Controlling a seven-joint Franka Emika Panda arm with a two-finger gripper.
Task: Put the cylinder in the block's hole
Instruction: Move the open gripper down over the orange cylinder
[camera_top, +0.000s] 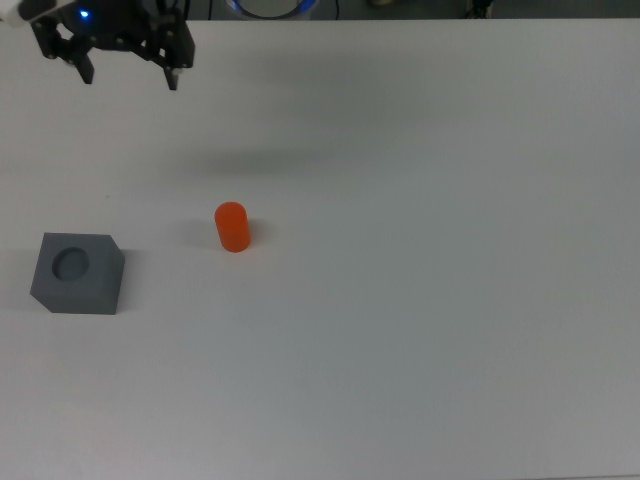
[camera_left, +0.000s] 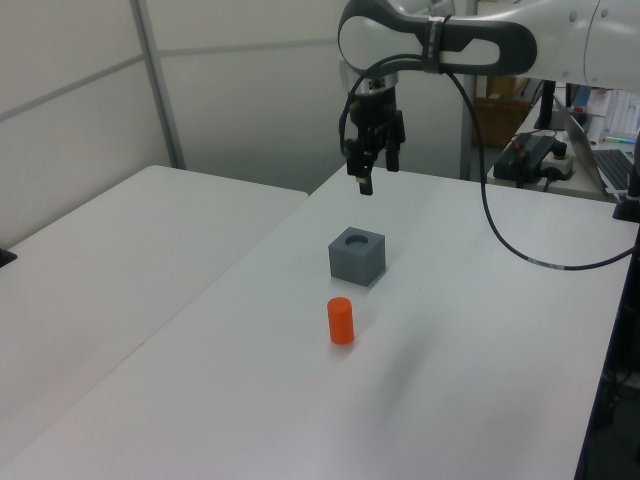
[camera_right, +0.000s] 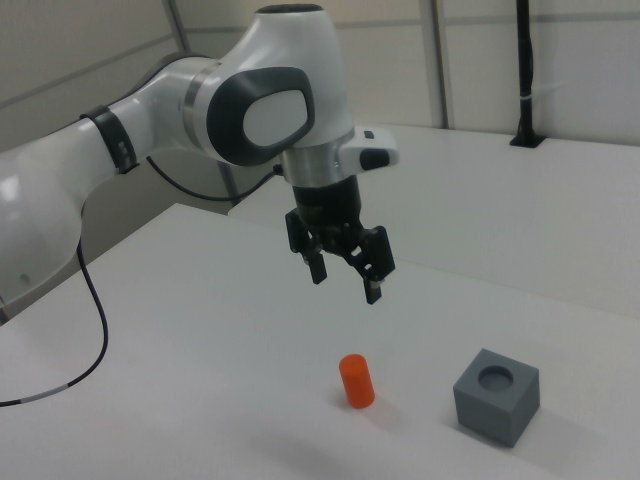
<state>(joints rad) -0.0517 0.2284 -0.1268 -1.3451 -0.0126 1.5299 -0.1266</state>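
The orange cylinder stands upright on the white table. The dark grey block sits apart from it, at the top view's left, its round hole facing up with nothing in it. My gripper hangs open and holds nothing, high above the table. It is near the top view's upper left corner, well away from both objects.
The white table spreads wide around both objects. A second white table adjoins it at the left view's left. A black cable loops from the arm, and a desk with equipment stands at the left view's right.
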